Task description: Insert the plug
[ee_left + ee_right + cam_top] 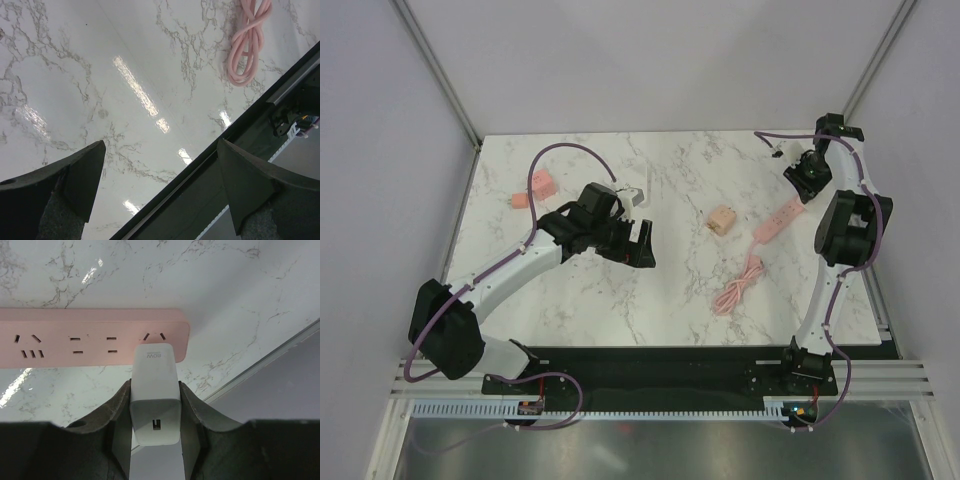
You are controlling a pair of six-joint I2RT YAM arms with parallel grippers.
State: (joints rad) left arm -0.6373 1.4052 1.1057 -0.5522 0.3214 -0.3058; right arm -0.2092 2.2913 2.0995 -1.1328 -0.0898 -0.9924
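The plug [155, 372], a white charger block, sits squeezed between the fingers of my right gripper [155, 386], which is shut on it. Its front end hangs just over the near edge of the pink power strip [90, 337], right below the strip's end socket [153, 336]; its prongs are hidden. From above, the right gripper [807, 182] hovers at the far end of the power strip [775, 222]. My left gripper [645, 243] is open and empty at mid-table; its wrist view shows the open gripper [161, 144] over bare marble.
The strip's coiled pink cable [740, 285] lies toward the front right, also the coiled cable [247, 40]. A small tan block [721, 220] sits left of the strip. Two pink pieces [535, 185] lie far left. The black front rail [210, 170] borders the table.
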